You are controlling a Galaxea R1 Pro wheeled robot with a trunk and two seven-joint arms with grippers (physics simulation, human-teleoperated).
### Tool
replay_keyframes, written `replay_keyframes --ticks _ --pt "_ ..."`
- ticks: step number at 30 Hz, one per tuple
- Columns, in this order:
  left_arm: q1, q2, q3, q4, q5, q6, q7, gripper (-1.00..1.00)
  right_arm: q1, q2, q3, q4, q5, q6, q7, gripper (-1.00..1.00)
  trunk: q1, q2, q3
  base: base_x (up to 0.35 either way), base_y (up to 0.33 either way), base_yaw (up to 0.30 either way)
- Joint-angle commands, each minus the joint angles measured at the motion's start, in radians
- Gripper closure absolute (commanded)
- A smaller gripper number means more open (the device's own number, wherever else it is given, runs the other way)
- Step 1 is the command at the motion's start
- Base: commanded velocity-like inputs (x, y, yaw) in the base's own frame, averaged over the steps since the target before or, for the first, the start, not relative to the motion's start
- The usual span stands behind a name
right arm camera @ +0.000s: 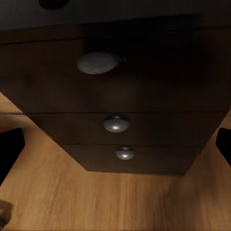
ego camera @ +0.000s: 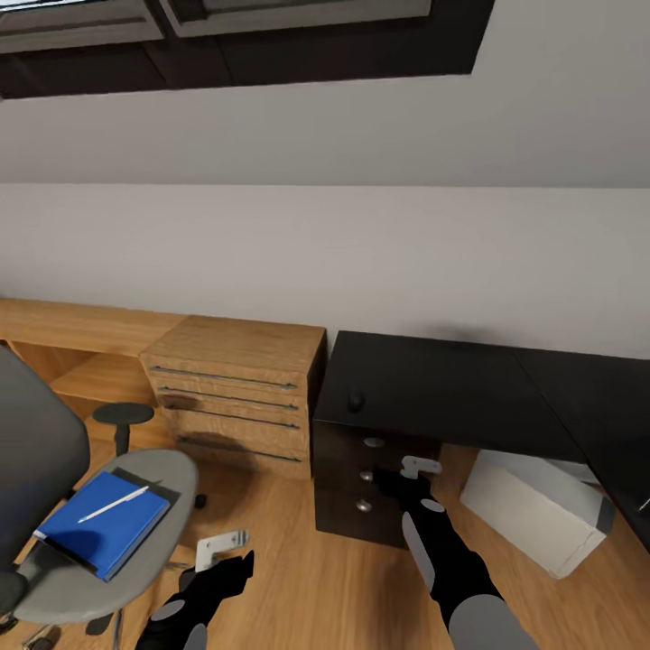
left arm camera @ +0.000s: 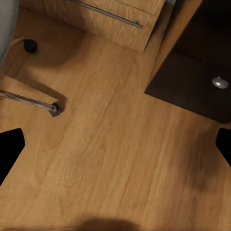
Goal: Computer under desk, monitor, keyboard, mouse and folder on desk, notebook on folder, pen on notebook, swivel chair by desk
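The grey swivel chair [ego camera: 54, 578] stands at the left, with the blue folder [ego camera: 104, 524] on its seat and the white pen [ego camera: 113, 505] lying on the folder. To the right is the black desk [ego camera: 433, 388], with the small dark mouse [ego camera: 356, 401] on its top and the pale computer [ego camera: 533, 510] on the floor under it. The monitor, keyboard and notebook are out of view. My left gripper [ego camera: 221, 544] hangs open over the floor beside the chair. Also open, my right gripper [ego camera: 420, 467] is in front of the desk's drawers.
A light-wood drawer cabinet [ego camera: 235, 397] stands between chair and desk, against the wall. The desk's black drawer unit [right arm camera: 159, 101] has round metal knobs [right arm camera: 117, 123]. A chrome chair leg with castor [left arm camera: 29, 100] lies on the wood floor [left arm camera: 120, 159].
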Motion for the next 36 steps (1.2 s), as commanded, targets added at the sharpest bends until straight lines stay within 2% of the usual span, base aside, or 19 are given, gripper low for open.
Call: replay_keyframes --ticks 1,11,12,14,36 --pt "-0.001 0.000 -0.002 -0.001 0.010 0.003 0.009 -1.00 0.000 0.001 -0.002 -0.002 -0.001 0.006 -0.002 -1.00 0.000 -0.001 -0.001 0.000 0.000 0.248" --pt "-0.001 0.000 -0.010 0.000 0.009 0.003 0.009 -1.00 0.000 0.001 0.006 -0.001 0.000 0.003 -0.001 -1.00 0.000 -0.001 -0.001 0.247 0.000 0.036" --pt "-0.001 0.000 -0.026 0.000 0.009 0.003 0.010 -1.00 0.000 0.001 0.034 -0.001 0.004 0.002 -0.003 -1.00 0.000 -0.001 -0.001 0.321 0.000 0.000" --pt "-0.001 0.000 -0.027 0.000 0.009 0.002 0.010 -1.00 0.000 0.001 0.041 0.001 0.006 0.001 -0.003 -1.00 0.000 -0.001 -0.001 0.321 0.000 0.000" --pt "-0.001 0.000 -0.027 -0.003 0.009 0.001 0.009 -1.00 0.000 0.001 0.051 0.004 0.006 0.003 -0.002 -1.00 0.000 -0.001 -0.001 0.320 0.008 0.000"
